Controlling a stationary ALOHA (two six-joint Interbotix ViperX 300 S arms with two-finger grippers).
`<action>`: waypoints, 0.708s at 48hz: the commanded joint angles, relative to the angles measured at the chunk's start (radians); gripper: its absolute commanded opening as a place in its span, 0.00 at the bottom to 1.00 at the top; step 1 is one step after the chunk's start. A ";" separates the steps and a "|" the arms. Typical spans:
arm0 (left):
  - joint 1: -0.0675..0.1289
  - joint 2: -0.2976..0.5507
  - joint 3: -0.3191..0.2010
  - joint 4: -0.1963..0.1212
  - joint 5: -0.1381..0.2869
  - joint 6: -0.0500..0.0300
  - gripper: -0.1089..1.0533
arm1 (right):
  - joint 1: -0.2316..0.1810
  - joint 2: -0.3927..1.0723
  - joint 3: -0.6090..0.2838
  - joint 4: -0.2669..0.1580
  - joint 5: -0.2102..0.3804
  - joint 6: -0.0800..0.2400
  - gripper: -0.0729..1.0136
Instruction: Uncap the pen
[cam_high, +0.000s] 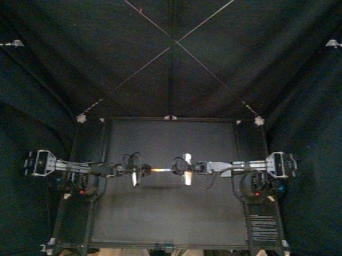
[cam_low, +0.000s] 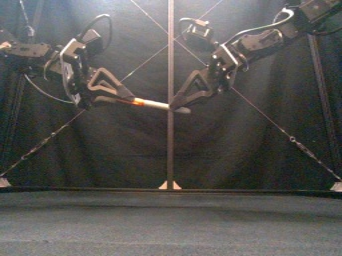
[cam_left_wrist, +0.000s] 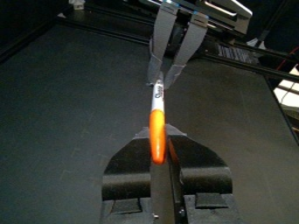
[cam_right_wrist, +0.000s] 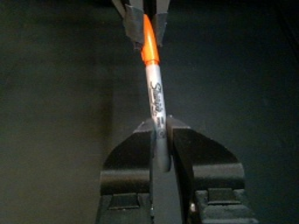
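Note:
A marker pen (cam_low: 150, 103) with an orange end and a white printed barrel hangs level in mid-air above the table, held between both arms. My left gripper (cam_low: 118, 97) is shut on the orange end (cam_left_wrist: 156, 144). My right gripper (cam_low: 183, 106) is shut on the white barrel (cam_right_wrist: 156, 101). In the top view the pen (cam_high: 160, 172) spans the short gap between the left gripper (cam_high: 135, 175) and the right gripper (cam_high: 187, 172). Orange and white parts meet with no gap showing. The pen's two tips are in view.
The black table (cam_high: 167, 215) lies below the arms, with nothing on it in view. Black curtains close the back and sides.

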 joint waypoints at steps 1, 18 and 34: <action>0.008 -0.049 0.028 -0.005 0.003 -0.0015 0.37 | -0.006 -0.078 0.026 0.006 0.005 0.008 0.48; 0.006 -0.224 0.130 -0.006 0.003 -0.0031 0.37 | -0.020 -0.164 0.115 0.018 -0.037 0.008 0.48; 0.000 -0.362 0.199 -0.006 0.032 -0.0031 0.37 | -0.028 -0.186 0.132 0.025 -0.064 0.008 0.48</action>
